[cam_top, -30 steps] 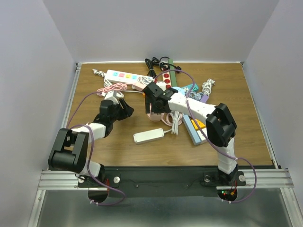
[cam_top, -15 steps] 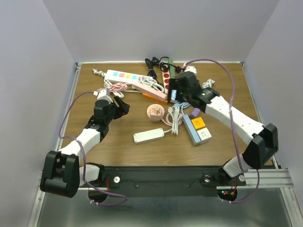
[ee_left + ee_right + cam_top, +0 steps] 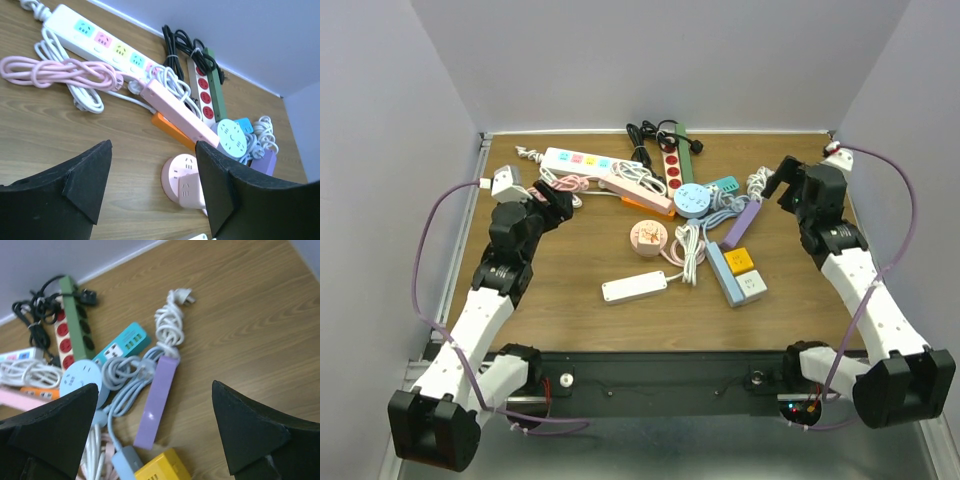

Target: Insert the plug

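— Closest to the bases?

— Bare wooden table [image 3: 570, 320], then a small white strip [image 3: 633, 288] lying alone, just short of the heap.

— And the hands?

— Left gripper [image 3: 152, 147] spread wide, nothing between the fingers, hovering at the left side near a pink cord coil [image 3: 60, 72]. Right gripper [image 3: 154, 386] gaping even wider, likewise empty, up at the right side of the heap.

— Middle of the table?

— A blue-grey strip [image 3: 720, 262] alongside a yellow cube [image 3: 740, 259] and a white cube [image 3: 752, 285]. Beside it, a bundled white cord [image 3: 690, 250]. Left of that, a round pink socket [image 3: 182, 172].

— Further out?

— A purple strip [image 3: 157, 400], slanted, next to a round pale-blue socket [image 3: 82, 377] and a teal strip [image 3: 122, 345]. To the left, a pink strip [image 3: 177, 112] lying across an orange strip [image 3: 172, 131].

— Where to find the plug?

— White plug [image 3: 187, 296] at the far end of a coiled white cord [image 3: 167, 325], just beyond the purple strip. Loose on the wood, unplugged, untouched, near the right gripper.

— Farthest back?

— A long white strip [image 3: 100, 40] with coloured sockets at the left. A red-socketed strip [image 3: 64, 335] side by side with a green strip [image 3: 75, 315]. Last, tangled black cords [image 3: 175, 47] close to the back wall.
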